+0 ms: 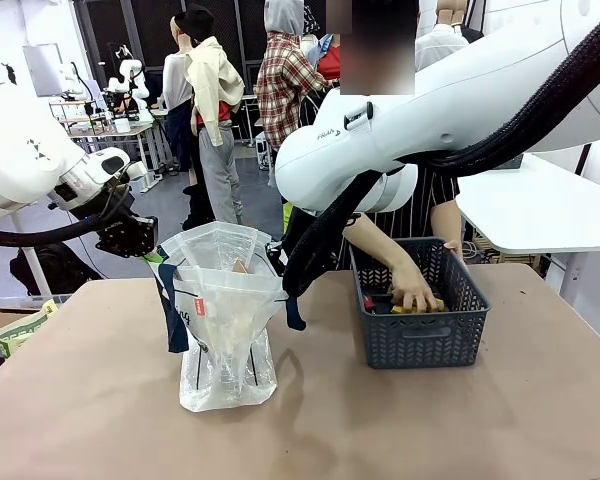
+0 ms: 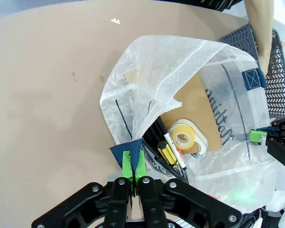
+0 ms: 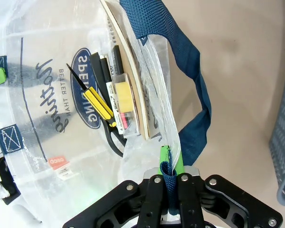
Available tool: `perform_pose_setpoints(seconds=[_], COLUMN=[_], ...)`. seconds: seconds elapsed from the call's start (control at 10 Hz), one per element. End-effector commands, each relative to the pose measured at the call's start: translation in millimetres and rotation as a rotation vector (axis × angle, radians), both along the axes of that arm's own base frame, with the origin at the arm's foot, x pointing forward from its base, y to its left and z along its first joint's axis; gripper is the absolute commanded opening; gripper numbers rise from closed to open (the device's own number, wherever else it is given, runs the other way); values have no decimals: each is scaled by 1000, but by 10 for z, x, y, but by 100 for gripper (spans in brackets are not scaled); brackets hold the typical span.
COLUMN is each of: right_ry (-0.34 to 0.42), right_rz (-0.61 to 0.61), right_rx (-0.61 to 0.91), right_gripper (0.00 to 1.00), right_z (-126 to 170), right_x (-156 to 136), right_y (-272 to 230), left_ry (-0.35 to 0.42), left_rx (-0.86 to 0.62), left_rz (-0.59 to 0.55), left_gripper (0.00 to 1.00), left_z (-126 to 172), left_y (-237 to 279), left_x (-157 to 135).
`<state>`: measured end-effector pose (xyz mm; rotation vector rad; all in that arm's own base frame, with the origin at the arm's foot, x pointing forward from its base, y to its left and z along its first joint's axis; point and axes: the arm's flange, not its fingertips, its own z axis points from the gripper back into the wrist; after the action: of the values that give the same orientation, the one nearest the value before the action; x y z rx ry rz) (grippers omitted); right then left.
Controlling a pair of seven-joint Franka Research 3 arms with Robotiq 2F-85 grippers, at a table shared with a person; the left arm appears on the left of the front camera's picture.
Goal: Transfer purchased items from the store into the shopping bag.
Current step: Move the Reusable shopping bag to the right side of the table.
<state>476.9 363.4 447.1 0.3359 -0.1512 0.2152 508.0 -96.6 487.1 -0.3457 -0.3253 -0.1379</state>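
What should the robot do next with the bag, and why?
Probably just hold the shopping bag open and steady: the left hand and right hand each pinch its edge, and the person's hand is down in the basket on a yellow item.

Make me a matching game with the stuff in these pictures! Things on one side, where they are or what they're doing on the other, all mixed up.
Things:
1. left gripper
2. person's hand
3. tape roll
4. basket

Places or states:
A. lying inside the shopping bag
B. standing on the table, beside the bag
C. reaching into the basket
D. shut on the bag's rim

Pairs: 1-D, 2-C, 3-A, 4-B.
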Motion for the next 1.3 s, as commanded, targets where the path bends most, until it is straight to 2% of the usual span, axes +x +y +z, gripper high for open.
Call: perform_pose_setpoints(seconds=[0.0, 1.2], right_ry=[10, 10], right_rz=[19, 19], right_rx=[20, 20], right_gripper=[0, 0], right_z=[-7, -7], right_x=[-2, -2], right_y=[-37, -37], left_ry=[-7, -7], left_rx=[3, 3], left_rz=[4, 4], left_gripper=[0, 0], left_z=[20, 20], left_y=[14, 14], left_x=[-18, -18])
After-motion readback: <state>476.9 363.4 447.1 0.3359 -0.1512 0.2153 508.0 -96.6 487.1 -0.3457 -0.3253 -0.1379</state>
